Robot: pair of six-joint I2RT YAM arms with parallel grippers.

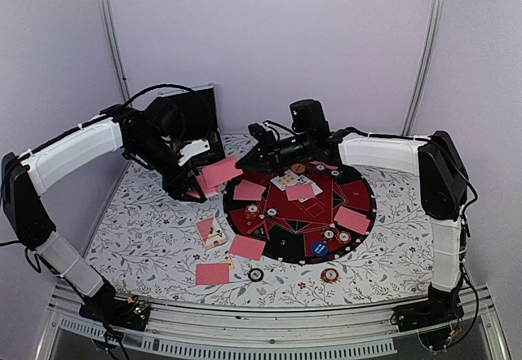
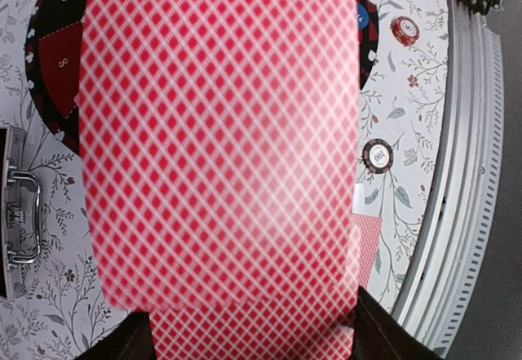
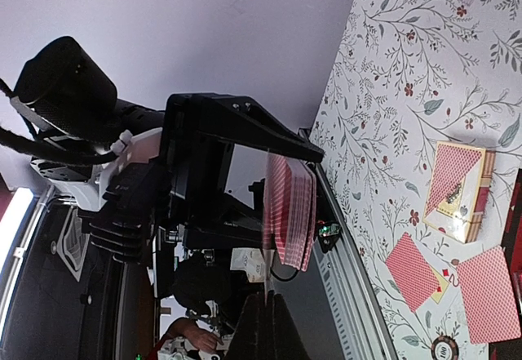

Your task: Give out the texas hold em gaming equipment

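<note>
My left gripper (image 1: 196, 188) is shut on the pink-red-backed deck (image 1: 214, 177), held above the table left of the mat. In the left wrist view the deck (image 2: 253, 335) sits between the dark fingers. One card (image 2: 220, 131) lies slid forward over it and fills the frame. My right gripper (image 1: 242, 164) is shut on that card (image 1: 224, 169). In the right wrist view its fingers (image 3: 269, 319) pinch the card edge-on (image 3: 267, 213) beside the deck (image 3: 295, 213). Single cards lie on the table (image 1: 212, 273) and on the mat (image 1: 249, 190). Chips (image 1: 256, 274) (image 1: 329, 275) lie near the front.
The round black-and-red mat (image 1: 359, 184) carries more cards and chips, one blue (image 1: 319, 248). A card box (image 1: 214, 233) lies left of it. The black chip case (image 1: 192, 123) stands at the back left. The metal table rail (image 2: 465, 213) runs along the front.
</note>
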